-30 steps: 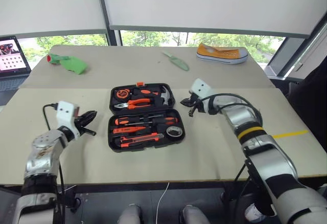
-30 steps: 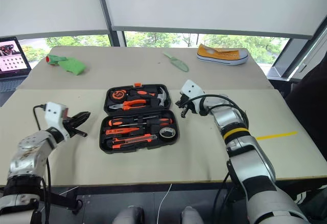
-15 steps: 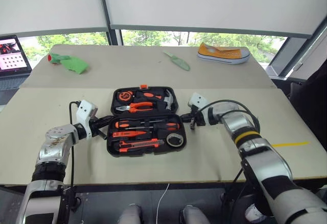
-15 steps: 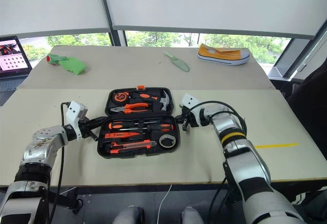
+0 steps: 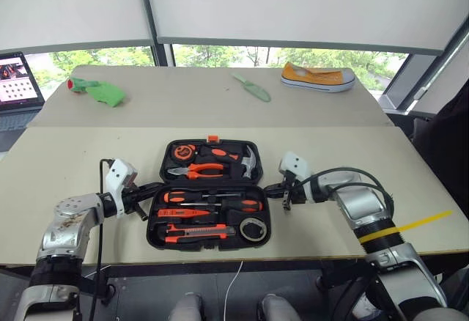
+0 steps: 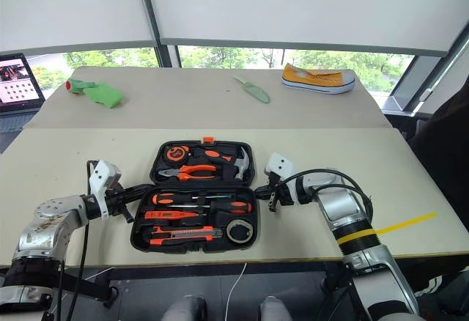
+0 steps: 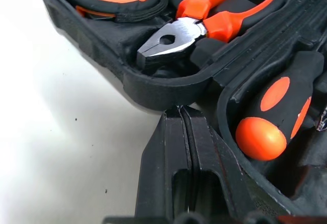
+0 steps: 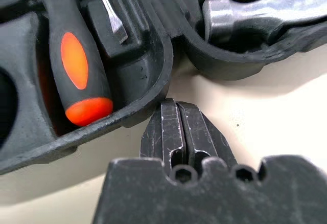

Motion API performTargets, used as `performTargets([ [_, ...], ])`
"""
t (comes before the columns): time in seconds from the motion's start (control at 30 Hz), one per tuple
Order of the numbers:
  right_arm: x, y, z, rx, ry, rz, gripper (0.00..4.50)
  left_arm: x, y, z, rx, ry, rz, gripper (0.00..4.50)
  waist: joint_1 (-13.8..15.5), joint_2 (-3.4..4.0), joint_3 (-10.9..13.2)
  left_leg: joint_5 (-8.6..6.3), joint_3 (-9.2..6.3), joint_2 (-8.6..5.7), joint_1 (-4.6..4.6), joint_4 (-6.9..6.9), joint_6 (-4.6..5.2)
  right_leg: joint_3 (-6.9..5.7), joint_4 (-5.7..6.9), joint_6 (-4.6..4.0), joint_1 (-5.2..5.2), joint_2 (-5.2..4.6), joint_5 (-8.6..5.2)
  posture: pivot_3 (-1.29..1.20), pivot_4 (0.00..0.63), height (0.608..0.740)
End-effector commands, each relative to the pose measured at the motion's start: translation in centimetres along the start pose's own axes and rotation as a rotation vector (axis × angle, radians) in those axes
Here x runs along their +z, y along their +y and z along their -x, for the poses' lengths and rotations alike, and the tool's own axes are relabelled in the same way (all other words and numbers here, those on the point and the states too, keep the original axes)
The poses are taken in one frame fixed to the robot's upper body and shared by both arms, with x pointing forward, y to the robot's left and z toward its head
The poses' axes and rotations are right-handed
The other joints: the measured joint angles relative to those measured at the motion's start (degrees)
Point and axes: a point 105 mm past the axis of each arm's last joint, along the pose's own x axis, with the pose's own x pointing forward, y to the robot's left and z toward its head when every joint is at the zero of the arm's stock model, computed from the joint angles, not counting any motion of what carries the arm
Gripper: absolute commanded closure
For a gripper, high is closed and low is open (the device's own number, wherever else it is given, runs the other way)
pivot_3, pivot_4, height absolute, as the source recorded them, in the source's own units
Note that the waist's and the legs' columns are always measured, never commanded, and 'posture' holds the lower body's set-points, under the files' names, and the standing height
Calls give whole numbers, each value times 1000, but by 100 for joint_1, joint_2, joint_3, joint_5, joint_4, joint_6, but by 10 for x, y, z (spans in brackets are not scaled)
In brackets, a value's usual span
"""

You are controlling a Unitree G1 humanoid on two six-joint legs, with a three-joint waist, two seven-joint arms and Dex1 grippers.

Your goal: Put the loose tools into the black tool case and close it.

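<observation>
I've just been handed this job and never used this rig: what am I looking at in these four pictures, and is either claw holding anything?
You are looking through a two-armed humanoid robot. The two wide pictures come from its head, looking down over a table. The two close-ups come from cameras on its wrists.

On the table lies an open black tool case with the tools seated in its slots: screwdrivers, a utility knife, a tape roll, pliers, a hammer and a tape measure. Farther back lie a green trowel, a yellow shoe and a green cloth. A laptop sits off to the far left.

The left gripper and the right gripper are both shut and empty, one at each end of the case's hinge line.
</observation>
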Motion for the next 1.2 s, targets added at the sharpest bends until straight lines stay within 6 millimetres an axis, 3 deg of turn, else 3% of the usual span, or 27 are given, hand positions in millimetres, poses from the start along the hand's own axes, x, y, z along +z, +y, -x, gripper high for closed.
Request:
performTargets([
  [0.03,18,-3,17,-40,-59,-58,4212,9,17,20,52,24,0,4194,-13,-1,1,0,0,1,0,0,0,0,0,0,-2,2,0,0,150,740],
  [0.1,18,-3,28,-40,-34,-85,3697,9,26,28,101,97,56,3756,3,-2,2,0,0,2,-1,-1,0,1,2,0,-2,2,0,0,150,740],
  [0.2,32,-3,41,-43,-72,-162,2698,32,24,33,55,77,178,2667,22,-6,4,0,0,1,-1,1,0,0,0,0,-1,-1,0,0,150,740],
  [0.3,31,-11,45,-131,89,-221,1607,51,25,26,44,91,298,1546,63,-6,7,1,-2,0,-2,6,-1,-1,2,1,1,-2,0,0,150,740],
  [0.37,42,-13,41,-129,92,-291,978,64,28,15,61,79,366,827,64,-9,8,4,-2,-1,-3,14,-1,-1,6,1,0,-3,0,0,150,740],
  [0.43,54,-18,35,-130,66,-360,195,72,31,4,86,80,421,757,62,-10,7,5,-3,-1,-2,20,0,0,7,0,3,-1,0,0,150,740],
  [0.47,55,-23,32,-146,70,-388,44,74,32,-2,93,84,427,757,54,-11,7,6,-4,0,0,21,1,0,8,0,6,0,0,0,150,740],
  [0.67,49,-53,15,-251,105,-486,44,74,41,-26,173,129,431,757,12,-13,9,5,-8,-5,-12,25,2,2,30,2,-9,1,-1,0,150,740],
  [0.93,53,-56,-2,-235,85,-536,44,66,30,-43,116,171,443,757,-5,-13,12,5,-8,-5,-27,26,3,2,41,3,-26,1,-1,0,150,740],
  [1.0,49,-58,-4,-255,92,-555,0,63,31,-43,122,181,442,1276,-5,-13,12,5,-9,-5,-27,26,3,2,42,3,-25,1,-1,0,150,740],
  [1.07,45,-63,-5,-287,102,-566,522,61,34,-42,137,187,440,1777,-5,-13,12,5,-9,-5,-26,27,2,2,42,3,-24,1,-1,0,150,740],
  [1.2,32,-68,-4,-338,148,-630,1722,61,37,-45,160,172,435,3258,-1,-13,12,6,-9,-5,-23,29,2,2,45,3,-20,0,-1,0,150,740],
])
